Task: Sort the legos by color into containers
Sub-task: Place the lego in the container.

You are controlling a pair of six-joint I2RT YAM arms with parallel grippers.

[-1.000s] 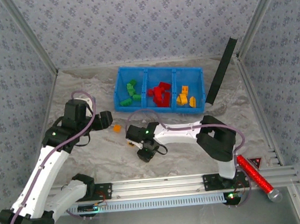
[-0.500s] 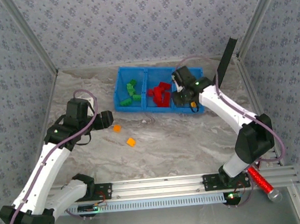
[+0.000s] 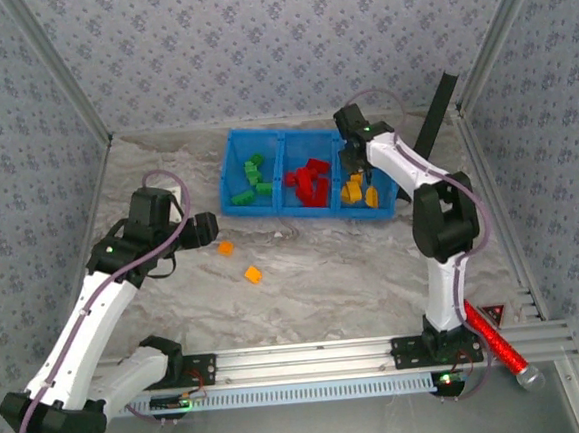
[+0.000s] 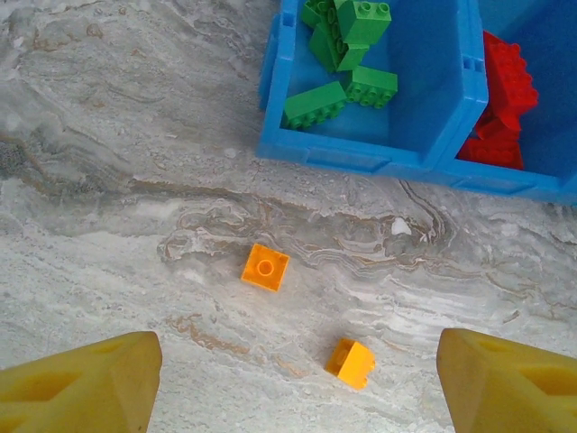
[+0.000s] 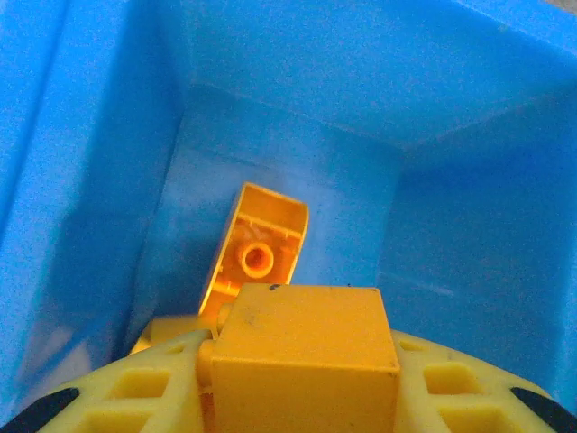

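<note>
The blue tray [image 3: 231, 139] holds green legos [image 3: 252, 182] in its left container, red legos [image 3: 310, 183] in the middle one and orange legos [image 3: 360, 193] in the right one. My right gripper [image 3: 356, 168] hangs over the right container [image 5: 297, 81], shut on an orange lego [image 5: 302, 361]. Below it, another orange lego [image 5: 261, 248] lies on the container's floor. Two orange legos [image 4: 266, 267] [image 4: 351, 363] lie on the table in front of the tray. My left gripper [image 4: 297, 379] hovers open above them, touching neither.
A red cylinder with a silver tip [image 3: 495, 339] lies at the front right by the aluminium rail [image 3: 310, 355]. A black bar [image 3: 426, 138] leans at the tray's right end. Patterned walls close in the table on three sides.
My right arm swung from the middle of the table up to the tray's right container, carrying an orange lego. The left gripper barely moved.
</note>
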